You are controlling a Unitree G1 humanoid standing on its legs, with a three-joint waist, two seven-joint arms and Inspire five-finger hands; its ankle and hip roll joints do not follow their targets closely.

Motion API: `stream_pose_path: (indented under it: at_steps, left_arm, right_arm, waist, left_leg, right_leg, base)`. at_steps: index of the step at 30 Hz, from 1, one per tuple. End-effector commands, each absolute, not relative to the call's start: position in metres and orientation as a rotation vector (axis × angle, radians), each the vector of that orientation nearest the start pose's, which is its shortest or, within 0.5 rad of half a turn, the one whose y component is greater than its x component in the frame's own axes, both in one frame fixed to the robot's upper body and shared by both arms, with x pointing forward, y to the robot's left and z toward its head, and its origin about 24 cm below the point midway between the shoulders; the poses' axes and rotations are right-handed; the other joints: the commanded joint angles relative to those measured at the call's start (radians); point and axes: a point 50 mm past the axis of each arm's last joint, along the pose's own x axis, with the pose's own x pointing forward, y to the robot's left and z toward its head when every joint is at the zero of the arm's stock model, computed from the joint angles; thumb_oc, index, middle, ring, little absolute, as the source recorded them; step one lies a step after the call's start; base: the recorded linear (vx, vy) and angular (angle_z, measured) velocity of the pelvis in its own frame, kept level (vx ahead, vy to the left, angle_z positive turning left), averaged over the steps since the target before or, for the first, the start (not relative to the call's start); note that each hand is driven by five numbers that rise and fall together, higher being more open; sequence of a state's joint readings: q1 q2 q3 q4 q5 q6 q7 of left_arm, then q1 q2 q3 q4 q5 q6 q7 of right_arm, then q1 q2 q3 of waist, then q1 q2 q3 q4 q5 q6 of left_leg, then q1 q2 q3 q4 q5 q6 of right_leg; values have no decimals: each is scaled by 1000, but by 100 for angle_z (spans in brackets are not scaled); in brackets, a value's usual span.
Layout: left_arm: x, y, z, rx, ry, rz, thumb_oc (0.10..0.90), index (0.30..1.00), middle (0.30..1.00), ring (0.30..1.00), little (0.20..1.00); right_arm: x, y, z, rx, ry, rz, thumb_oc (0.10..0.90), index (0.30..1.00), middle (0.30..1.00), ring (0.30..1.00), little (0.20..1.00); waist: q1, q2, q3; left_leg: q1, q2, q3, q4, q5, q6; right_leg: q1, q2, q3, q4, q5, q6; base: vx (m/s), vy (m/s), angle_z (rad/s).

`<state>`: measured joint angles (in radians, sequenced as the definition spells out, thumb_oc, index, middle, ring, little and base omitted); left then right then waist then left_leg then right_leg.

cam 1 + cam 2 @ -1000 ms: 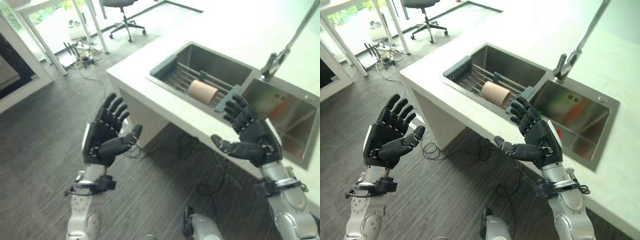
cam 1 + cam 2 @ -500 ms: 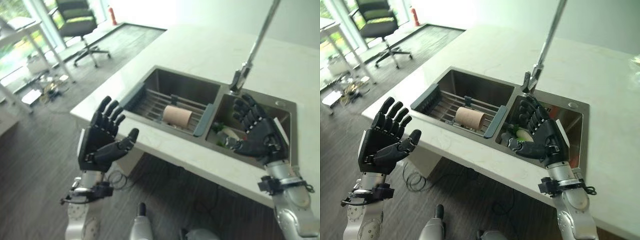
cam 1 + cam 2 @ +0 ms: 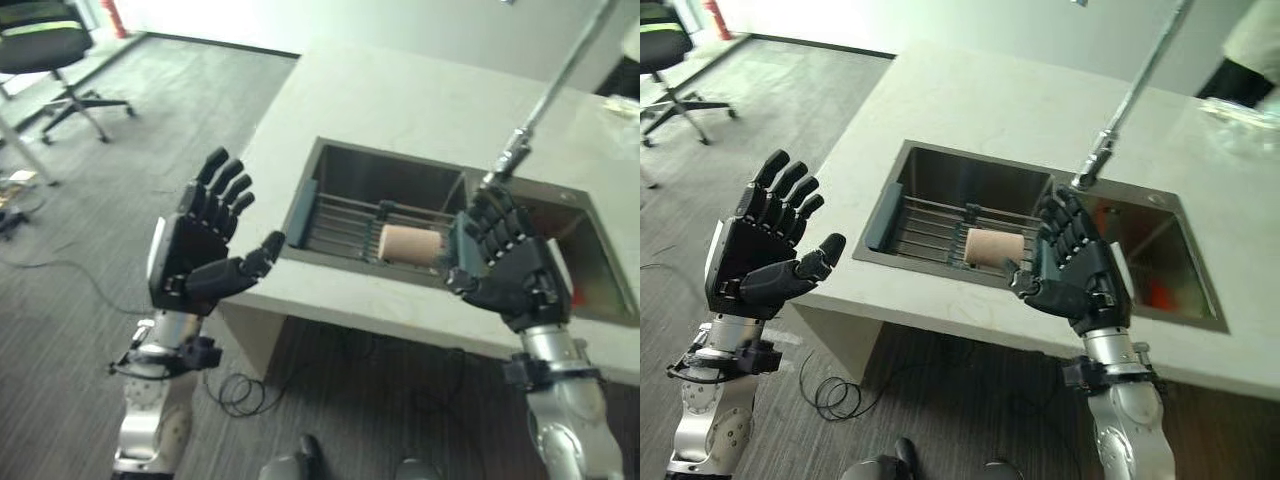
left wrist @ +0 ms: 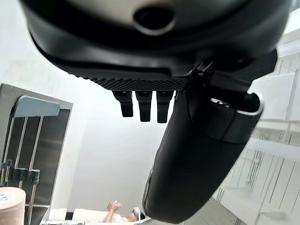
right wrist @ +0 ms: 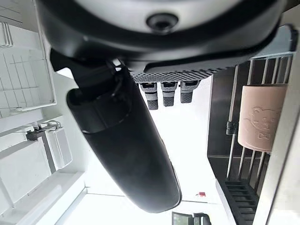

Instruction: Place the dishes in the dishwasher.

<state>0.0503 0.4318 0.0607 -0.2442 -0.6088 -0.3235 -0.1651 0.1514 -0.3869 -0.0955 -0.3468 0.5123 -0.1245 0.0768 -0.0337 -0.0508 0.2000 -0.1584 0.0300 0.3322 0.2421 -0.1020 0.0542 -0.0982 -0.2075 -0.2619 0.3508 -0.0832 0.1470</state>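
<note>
My left hand is raised over the floor beside the white counter, fingers spread and holding nothing. My right hand hovers above the counter's front edge at the double sink, fingers likewise straight and empty. A pinkish cup lies on its side on the roll-up rack in the sink's left basin, near my right hand.

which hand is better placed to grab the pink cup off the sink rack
Right, probably. The right hand hangs open at the sink's front edge, right beside the pink cup lying on the rack. The left hand, also open, is out over the floor, off the counter's corner.
</note>
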Motion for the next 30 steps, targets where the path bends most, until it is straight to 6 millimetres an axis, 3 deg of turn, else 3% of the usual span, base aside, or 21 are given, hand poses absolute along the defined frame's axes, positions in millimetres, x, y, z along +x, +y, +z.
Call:
stream_pose_path:
  at_steps: [1, 7, 11, 13, 15, 17, 19, 20, 23, 24, 25, 30]
  left_arm:
    - [218, 208, 183, -59, -768, -265, 800, 900, 900, 900, 900]
    - [214, 208, 179, -46, -741, -278, 800, 900, 900, 900, 900]
    - [215, 208, 178, -75, -742, -260, 800, 900, 900, 900, 900]
    - [216, 207, 177, -76, -729, -275, 800, 900, 900, 900, 900]
    - [217, 206, 172, -71, -694, -301, 800, 900, 900, 900, 900]
    - [215, 208, 168, -56, -688, -307, 800, 900, 900, 900, 900]
    - [212, 211, 168, -37, -704, -301, 800, 900, 900, 900, 900]
    - [208, 214, 168, -28, -724, -294, 800, 900, 900, 900, 900]
    - [204, 216, 171, -1, -760, -308, 800, 900, 900, 900, 900]
    - [205, 214, 173, 30, -778, -305, 800, 900, 900, 900, 900]
    - [212, 212, 175, 147, -755, -300, 800, 900, 900, 900, 900]
    - [227, 223, 177, 364, -651, -241, 800, 900, 900, 900, 900]
  right_arm:
    - [216, -232, 159, 40, -551, 60, 800, 900, 900, 900, 900]
    - [216, -224, 156, 33, -534, 94, 800, 900, 900, 900, 900]
    - [222, -224, 159, 6, -528, 101, 800, 900, 900, 900, 900]
    - [221, -225, 159, -18, -520, 106, 800, 900, 900, 900, 900]
    - [219, -230, 158, -50, -504, 122, 800, 900, 900, 900, 900]
    - [217, -235, 157, -81, -491, 129, 800, 900, 900, 900, 900]
    - [217, -236, 157, -87, -484, 136, 800, 900, 900, 900, 900]
    - [218, -236, 157, -86, -482, 142, 800, 900, 900, 900, 900]
    - [218, -230, 155, -101, -483, 162, 800, 900, 900, 900, 900]
    - [220, -226, 156, -112, -484, 175, 800, 900, 900, 900, 900]
    - [221, -228, 159, -109, -485, 172, 800, 900, 900, 900, 900]
    - [219, -231, 160, -125, -480, 165, 800, 900, 900, 900, 900]
  waist:
    - [5, 4, -53]
    - [-7, -2, -65]
    - [-12, 12, -84]
    - [-13, 14, -83]
    - [-15, 6, -76]
    - [1, -16, -58]
    - [5, -7, -45]
    - [5, 17, -41]
    - [10, 62, -43]
    - [14, 64, -49]
    - [0, 70, -65]
    - [-19, 80, -90]
  left_leg:
    - [56, 60, -156, 58, -91, -92]
    - [96, 70, -121, 58, -126, -95]
    - [124, 101, -103, 58, -116, -122]
    - [140, 118, -86, 58, -85, -140]
    - [174, 131, -54, 58, 7, -160]
    - [178, 85, -80, 74, 91, -165]
    - [135, 85, -88, 58, 35, -147]
    - [98, 102, -97, 58, -8, -146]
    - [3, 129, -167, 58, -1, -171]
    - [-9, 123, -198, 58, 0, -170]
    - [1, 126, -200, 58, -22, -171]
    - [22, 120, -200, 58, -42, -167]
  right_leg:
    - [-19, 1, -14, -51, 1, 20]
    - [-73, -3, 1, -51, 15, 19]
    - [-61, 51, 14, -51, -11, -12]
    - [-51, 59, 14, -51, -19, -22]
    - [-40, 53, 12, -51, -27, -40]
    - [-24, 42, 40, -51, -35, -57]
    - [-15, 54, 61, -51, -40, -50]
    - [-14, 74, 74, -51, -46, -40]
    - [-6, 114, 113, -51, -70, -32]
    - [-2, 116, 126, -51, -79, -34]
    - [4, 108, 121, -51, -91, -32]
    - [14, 84, 110, -51, -98, -21]
  base:
    - [83, -108, -11]
    - [137, -225, -35]
    - [205, -290, 6]
    - [195, -240, -17]
    - [225, -273, -15]
    - [212, -208, -16]
    - [135, 33, -19]
    - [108, 191, -26]
    - [136, 141, -23]
    - [192, 220, -43]
    - [157, 216, -53]
    - [76, 140, -6]
